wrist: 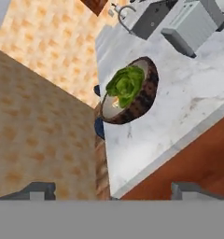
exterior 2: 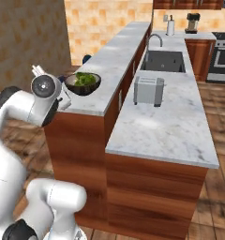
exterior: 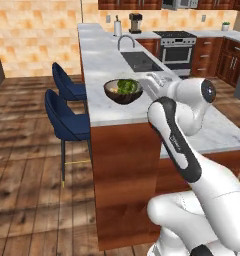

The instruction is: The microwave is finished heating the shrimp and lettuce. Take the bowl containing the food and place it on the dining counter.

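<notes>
I see the bowl [wrist: 130,93] resting on the marble dining counter [wrist: 179,116], near its corner edge, with the lettuce [wrist: 125,84] filling much of its inside. My gripper [wrist: 114,190] stands clear of the bowl, fingertips [wrist: 39,189] wide apart. A toaster [wrist: 191,23] and sink [wrist: 151,18] lie beyond.

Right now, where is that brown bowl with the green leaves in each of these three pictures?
Left base view: the bowl sits just above centre, on the dining counter, right of the blue stools.
Right base view: the bowl is upper left, near the counter's near end.
Hand view: the bowl is above centre, tilted by the camera's roll.
Shared landmark: the sink, beyond the bowl in all three views.
</notes>
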Motion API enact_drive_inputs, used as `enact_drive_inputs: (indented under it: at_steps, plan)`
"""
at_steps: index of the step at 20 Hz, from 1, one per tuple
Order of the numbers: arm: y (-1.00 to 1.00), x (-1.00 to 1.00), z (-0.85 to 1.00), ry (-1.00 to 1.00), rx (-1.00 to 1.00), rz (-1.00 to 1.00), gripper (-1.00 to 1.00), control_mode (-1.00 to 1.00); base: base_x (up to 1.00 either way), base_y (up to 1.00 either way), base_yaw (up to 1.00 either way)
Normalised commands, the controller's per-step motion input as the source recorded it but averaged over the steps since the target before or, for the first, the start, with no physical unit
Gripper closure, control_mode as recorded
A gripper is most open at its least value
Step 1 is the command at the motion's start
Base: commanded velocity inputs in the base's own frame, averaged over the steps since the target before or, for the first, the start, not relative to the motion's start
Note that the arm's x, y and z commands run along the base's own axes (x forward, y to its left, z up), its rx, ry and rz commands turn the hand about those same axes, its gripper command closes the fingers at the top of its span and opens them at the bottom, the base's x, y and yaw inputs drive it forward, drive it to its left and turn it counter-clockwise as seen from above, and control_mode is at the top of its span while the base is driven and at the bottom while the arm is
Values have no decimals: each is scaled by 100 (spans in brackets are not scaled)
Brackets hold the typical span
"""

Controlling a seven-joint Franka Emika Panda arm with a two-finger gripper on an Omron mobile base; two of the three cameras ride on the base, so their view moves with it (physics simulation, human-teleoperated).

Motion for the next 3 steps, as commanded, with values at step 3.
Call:
enact_drive_inputs:
  at_steps: [3]
  plan:
    - [35, -100, -5, -3, -52, 13, -100, -100, 0, 0, 0]
